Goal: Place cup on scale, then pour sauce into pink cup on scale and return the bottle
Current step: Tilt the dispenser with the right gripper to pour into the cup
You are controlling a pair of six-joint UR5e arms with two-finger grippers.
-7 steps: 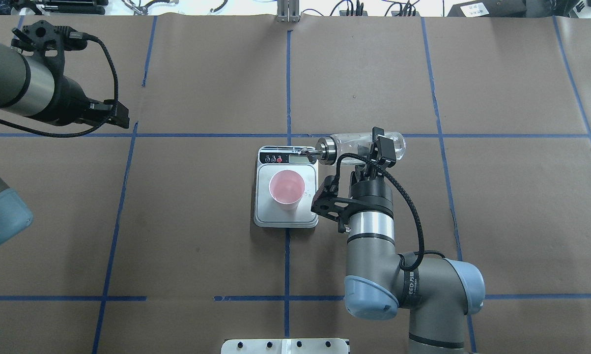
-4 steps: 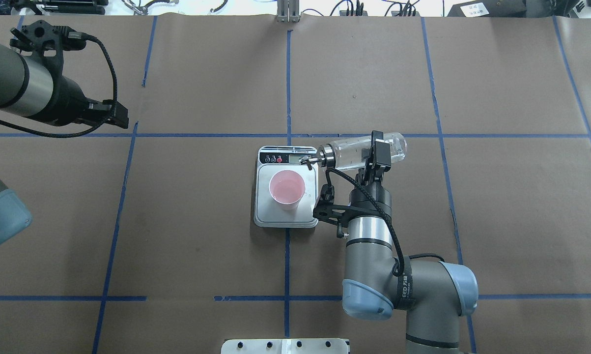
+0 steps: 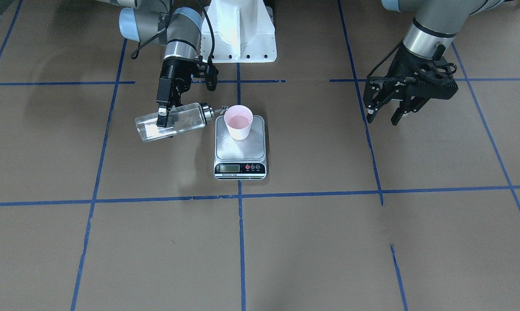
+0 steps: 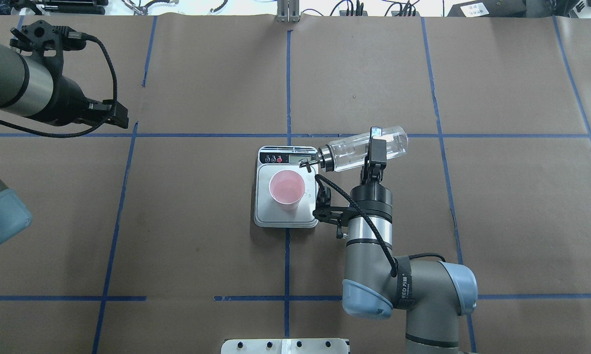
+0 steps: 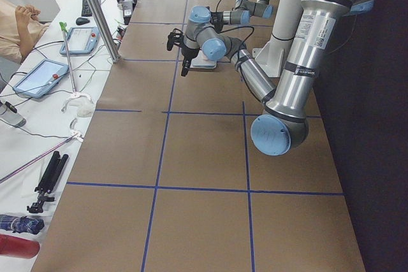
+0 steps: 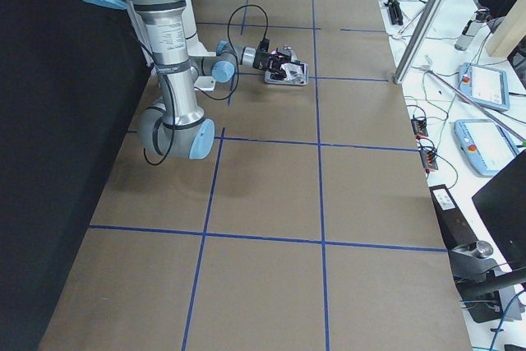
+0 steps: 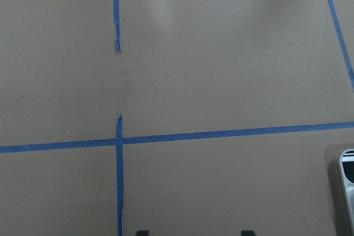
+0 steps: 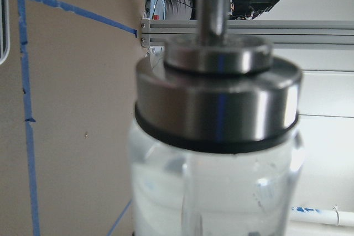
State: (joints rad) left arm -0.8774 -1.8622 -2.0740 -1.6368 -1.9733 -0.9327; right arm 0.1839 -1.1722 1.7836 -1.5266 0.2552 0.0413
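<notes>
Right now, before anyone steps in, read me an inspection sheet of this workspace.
Surface: table, brown paper, blue tape grid.
Job's things: cup upright on scale; bottle tipped almost level, spout by the cup's rim; no stream discernible.
Clutter: nothing seen.
Grippers: right gripper shut on bottle; left gripper open, empty, well aside.
Cables: black cable looped along each wrist.
Surroundings: tablets and a person beside the table.
</notes>
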